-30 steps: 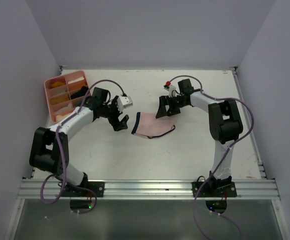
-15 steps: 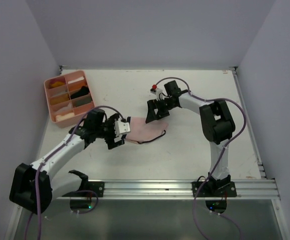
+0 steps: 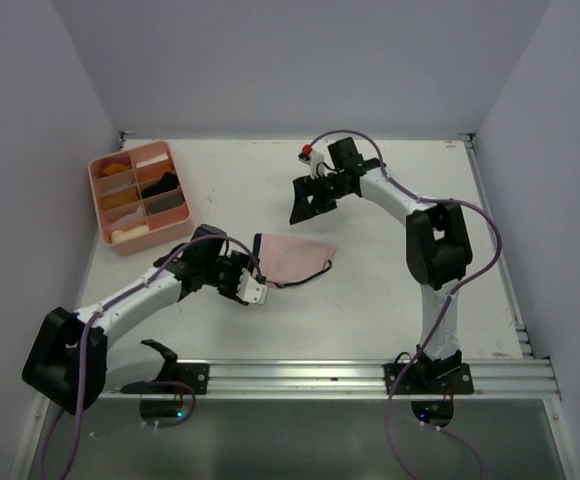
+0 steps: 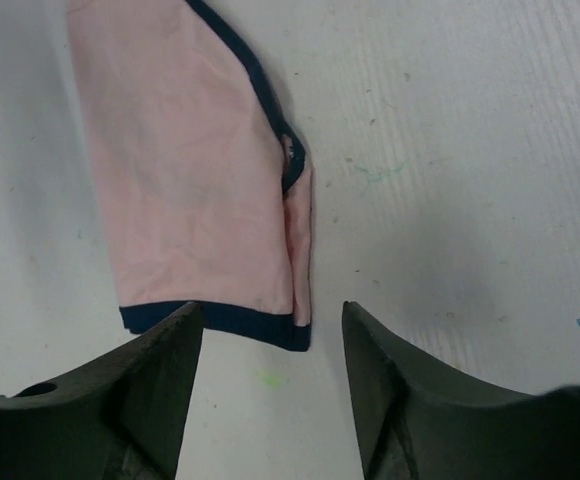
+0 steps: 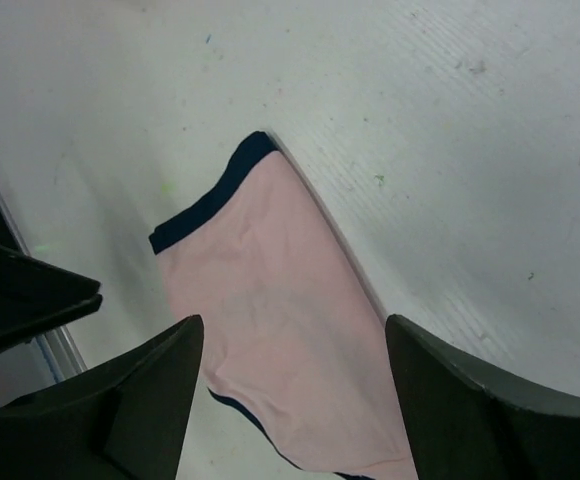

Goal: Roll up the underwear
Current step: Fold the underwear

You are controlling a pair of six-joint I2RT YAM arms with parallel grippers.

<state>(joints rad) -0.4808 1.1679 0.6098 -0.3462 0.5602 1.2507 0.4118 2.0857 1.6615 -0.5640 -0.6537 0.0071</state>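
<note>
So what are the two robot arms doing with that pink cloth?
They're getting ready to roll up a pair of pink underwear lying flat on the table. The left gripper sits low at its dark-edged end, jaws open, not holding it. The right gripper hovers farther back, also open and empty. Nothing is rolled yet. A pink tray sits off in the corner.

**Two robot arms, both hands open and empty**

The left arm stretches forward and to the right, lying low. Its left hand (image 3: 250, 287) points right, with its two dark fingers spread apart and nothing between them. The right arm rises from its base, bends at the elbow and reaches toward the far left. Its right hand (image 3: 303, 203) angles downward, fingers parted, gripping nothing.
</note>
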